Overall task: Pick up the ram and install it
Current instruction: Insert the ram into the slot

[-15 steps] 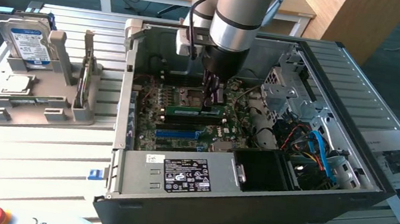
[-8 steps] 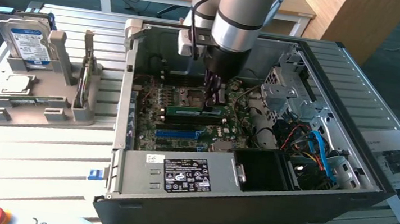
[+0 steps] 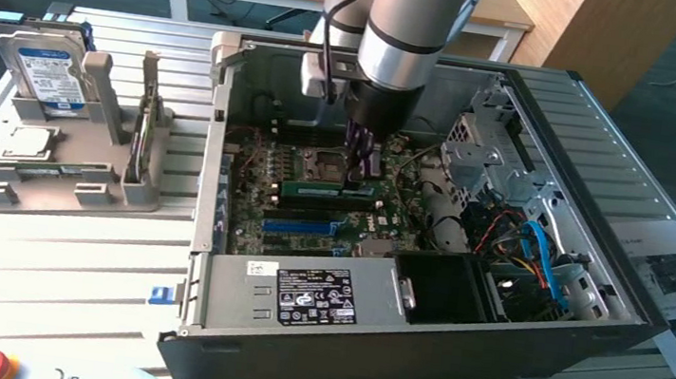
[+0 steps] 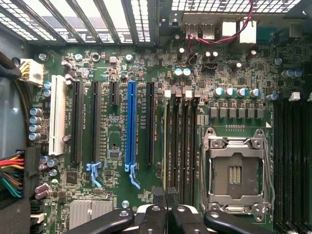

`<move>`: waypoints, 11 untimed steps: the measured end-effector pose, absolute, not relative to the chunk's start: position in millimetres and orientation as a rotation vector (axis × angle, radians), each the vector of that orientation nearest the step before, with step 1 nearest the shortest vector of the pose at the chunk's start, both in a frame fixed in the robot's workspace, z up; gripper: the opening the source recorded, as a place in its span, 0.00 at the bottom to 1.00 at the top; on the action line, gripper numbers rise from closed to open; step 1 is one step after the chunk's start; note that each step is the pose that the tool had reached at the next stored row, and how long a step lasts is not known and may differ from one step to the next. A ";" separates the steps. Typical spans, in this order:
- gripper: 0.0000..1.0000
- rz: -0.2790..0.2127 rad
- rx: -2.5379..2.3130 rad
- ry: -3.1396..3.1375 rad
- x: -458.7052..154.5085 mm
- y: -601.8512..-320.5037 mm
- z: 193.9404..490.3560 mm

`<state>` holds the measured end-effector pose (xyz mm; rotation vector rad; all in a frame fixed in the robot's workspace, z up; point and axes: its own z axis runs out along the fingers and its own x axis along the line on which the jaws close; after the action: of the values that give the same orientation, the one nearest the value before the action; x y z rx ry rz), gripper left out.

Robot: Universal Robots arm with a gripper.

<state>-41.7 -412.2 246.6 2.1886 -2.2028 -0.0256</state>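
Now the arm reaches down into the open computer case, which stands on the tabletop in the middle of the exterior view. The claw has its 2 fingers together. In the wrist view the claw shows both dark tips side by side with hardly any gap.

The ram is the long green stick in the centre of the exterior view. It stands on its edge on the motherboard, just below the processor socket in the frame. The claw tips meet the upper edge of the ram near its right end. I cannot tell if the thin board is pinched between the tips or only touched from above.

The step in hand, as I judge it, is the seating of the ram in its slot. To do it well, the push should go straight down, so that the stick does not lean to 1 side. Because the tips are near 1 end, that end could sink first. The pressure should therefore be gentle and even. The memory slots lie close together, so the stick must be kept exactly over its own slot.
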 end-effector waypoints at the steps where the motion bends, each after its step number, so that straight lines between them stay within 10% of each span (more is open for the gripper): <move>1: 0.11 -0.026 2.189 -2.203 -41.7 -412.2 245.6; 11: 0.11 -0.026 2.189 -2.203 -41.5 -412.2 242.5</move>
<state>-41.5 -412.2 242.5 2.1886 -2.2027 -0.0256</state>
